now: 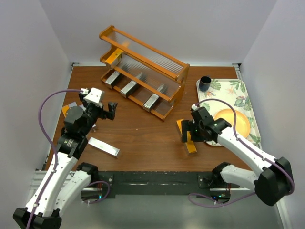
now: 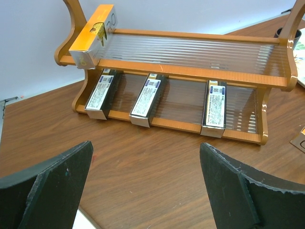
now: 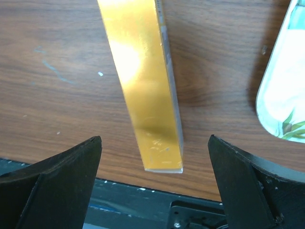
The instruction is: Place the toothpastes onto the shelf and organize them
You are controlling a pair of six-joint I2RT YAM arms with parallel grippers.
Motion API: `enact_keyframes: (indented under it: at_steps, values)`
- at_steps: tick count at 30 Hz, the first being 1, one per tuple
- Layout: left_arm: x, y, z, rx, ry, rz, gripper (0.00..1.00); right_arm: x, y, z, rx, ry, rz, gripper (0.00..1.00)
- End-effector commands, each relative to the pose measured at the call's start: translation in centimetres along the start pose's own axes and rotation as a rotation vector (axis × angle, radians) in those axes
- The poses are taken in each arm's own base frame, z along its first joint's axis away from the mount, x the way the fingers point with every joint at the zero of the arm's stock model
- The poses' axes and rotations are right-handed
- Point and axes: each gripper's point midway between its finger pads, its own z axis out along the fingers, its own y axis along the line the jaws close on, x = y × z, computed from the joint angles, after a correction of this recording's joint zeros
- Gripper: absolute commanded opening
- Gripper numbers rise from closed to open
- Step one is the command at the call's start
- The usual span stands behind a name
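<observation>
Wooden table [image 1: 143, 129], orange toothpaste [image 1: 191, 147] half-hidden

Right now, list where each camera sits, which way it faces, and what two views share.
Top external: above and behind the arm bases, looking down on the brown wooden table; both arms show, left claw and right claw open.
Left wrist: on the left arm, facing the orange-brown wooden stepped shelf; its two dark fingers frame the bottom.
Right wrist: on the right arm, aimed down at a shiny orange toothpaste carton; its fingers flank it.
Shared: top and left wrist both show the shelf.
</observation>
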Motion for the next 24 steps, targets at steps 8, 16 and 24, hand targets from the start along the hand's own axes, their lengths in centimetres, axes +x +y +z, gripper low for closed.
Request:
enact_keyframes:
  at_steps: [8, 16, 24]
  values:
    - [-0.9, -0.5, 0.2, 0.027, -0.045, 0.014, 1.00, -7.5, 2.2, 2.2, 0.030, -0.133, -0.042, 0.98]
    - [-0.7, -0.4, 0.3, 0.025, -0.040, 0.016, 1.00, -8.4, 2.8, 4.6, 0.041, -0.120, -0.034, 0.94]
    - [-0.5, -0.6, 0.5, 0.032, -0.033, 0.013, 1.00, -7.8, 2.5, 6.4, 0.061, -0.085, -0.047, 0.92]
